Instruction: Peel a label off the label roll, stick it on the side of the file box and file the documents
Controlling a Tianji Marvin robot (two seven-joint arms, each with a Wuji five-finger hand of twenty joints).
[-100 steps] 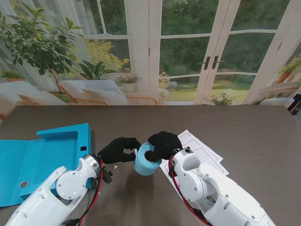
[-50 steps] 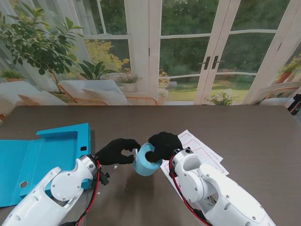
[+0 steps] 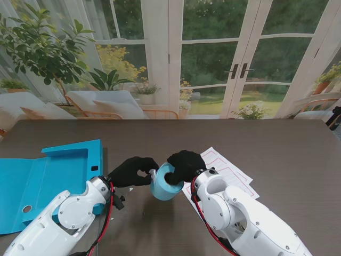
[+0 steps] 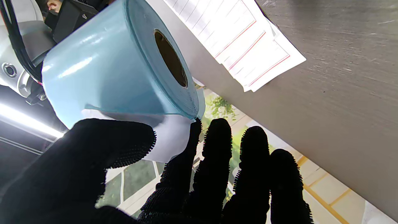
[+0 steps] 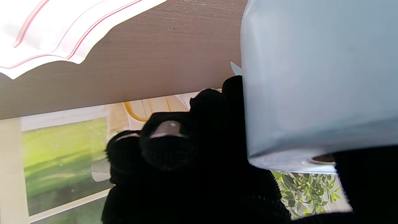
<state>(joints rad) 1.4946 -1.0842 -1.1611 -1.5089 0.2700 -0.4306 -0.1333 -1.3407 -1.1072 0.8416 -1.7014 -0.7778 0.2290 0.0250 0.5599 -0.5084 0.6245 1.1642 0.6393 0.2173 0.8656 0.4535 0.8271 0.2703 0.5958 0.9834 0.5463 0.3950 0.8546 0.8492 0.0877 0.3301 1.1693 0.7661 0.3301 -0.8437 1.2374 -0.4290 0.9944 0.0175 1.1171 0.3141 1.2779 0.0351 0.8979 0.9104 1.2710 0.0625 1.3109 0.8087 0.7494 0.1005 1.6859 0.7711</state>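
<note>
We hold the roll [image 3: 165, 184] lifted off the counter [image 3: 277, 154] in our right robot hand [image 3: 185, 164], fingers wrapped round it, beside the documents [image 3: 226, 169]. Our left robot hand [image 3: 133, 170] pinches the white label [image 4: 169, 140] at its free edge, thumb against forefinger. To peel cleanly, we should pull slowly and flat along the backing, keep the roll steady, and avoid letting the label curl onto our glove. The box [image 3: 53, 176] lies open to our left, well apart.
</note>
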